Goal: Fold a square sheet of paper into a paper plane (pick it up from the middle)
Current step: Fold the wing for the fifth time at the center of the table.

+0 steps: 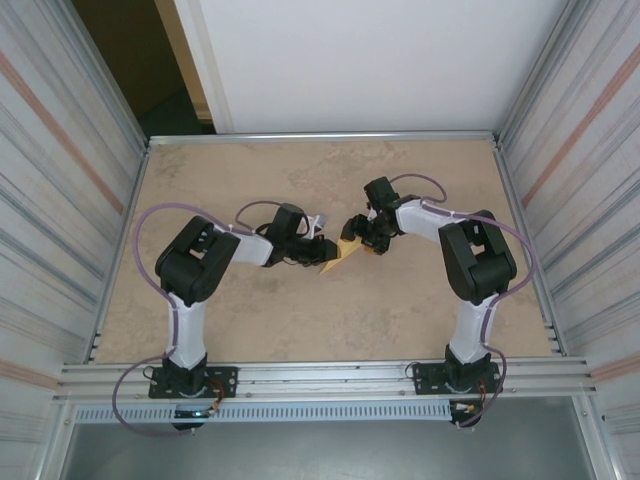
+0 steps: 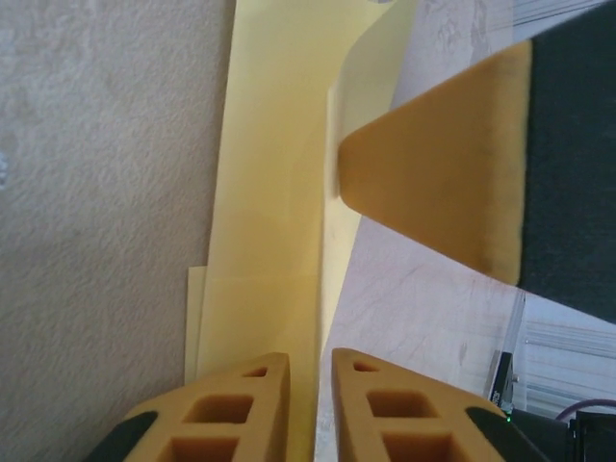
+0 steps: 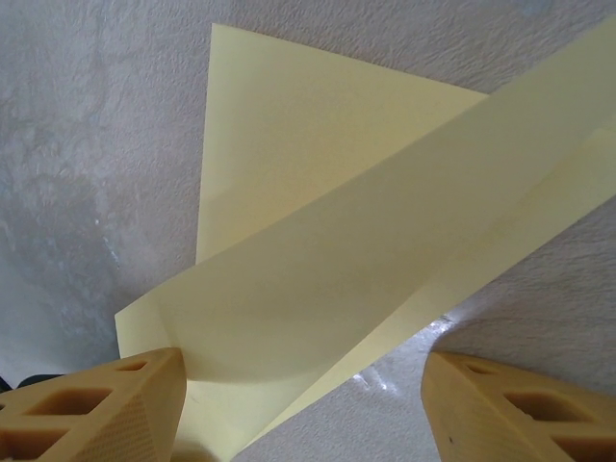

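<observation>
The yellow sheet of paper (image 1: 340, 257) lies mid-table between both grippers, folded into a narrow, pointed, layered shape. In the left wrist view the paper (image 2: 269, 192) runs away from me as a long strip, its creased edge passing through the thin gap of my left gripper (image 2: 310, 361), whose fingers stand slightly apart. One finger (image 2: 433, 183) of the right gripper touches the strip's right edge. In the right wrist view a long flap of the paper (image 3: 318, 192) curls up across my right gripper (image 3: 303, 358), which is partly open, its left finger (image 3: 106, 404) against the flap.
The beige tabletop (image 1: 250, 180) is bounded by a metal rail (image 1: 320, 137) at the back and ribbed side walls (image 1: 60, 180). Both arms reach inward, so their wrists and cables crowd the centre. My left gripper (image 1: 322, 250) and right gripper (image 1: 360, 236) are almost touching.
</observation>
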Robot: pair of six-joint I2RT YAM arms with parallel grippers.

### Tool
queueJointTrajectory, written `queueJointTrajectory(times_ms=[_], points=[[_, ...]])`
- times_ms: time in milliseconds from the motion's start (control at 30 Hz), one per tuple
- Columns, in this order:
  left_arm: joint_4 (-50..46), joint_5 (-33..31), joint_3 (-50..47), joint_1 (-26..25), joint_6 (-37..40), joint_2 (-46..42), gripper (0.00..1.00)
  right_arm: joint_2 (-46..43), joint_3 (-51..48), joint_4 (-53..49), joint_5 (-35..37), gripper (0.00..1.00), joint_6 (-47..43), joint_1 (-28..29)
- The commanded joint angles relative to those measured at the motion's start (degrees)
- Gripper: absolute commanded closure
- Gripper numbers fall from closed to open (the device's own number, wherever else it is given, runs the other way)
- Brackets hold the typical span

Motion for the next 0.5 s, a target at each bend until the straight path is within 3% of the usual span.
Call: queueJointTrajectory(times_ms=[0,200,467], points=[[-1.90,-1.07,-1.08,0.29,3.52,-2.05,0.78,7.29,-2.65,-0.02,4.98,0.33,0.77,1.03],[-4.85,-2.33,-1.63,0.45,7.35,-5.98,0.71,7.62,-2.74,-0.07,5.34,0.33,0.84,1.05],[-8.35,-4.31,-2.39,0.41,11.20,-8.89,0.70,7.65,-3.15,0.24,5.16,0.33,0.87,1.05]])
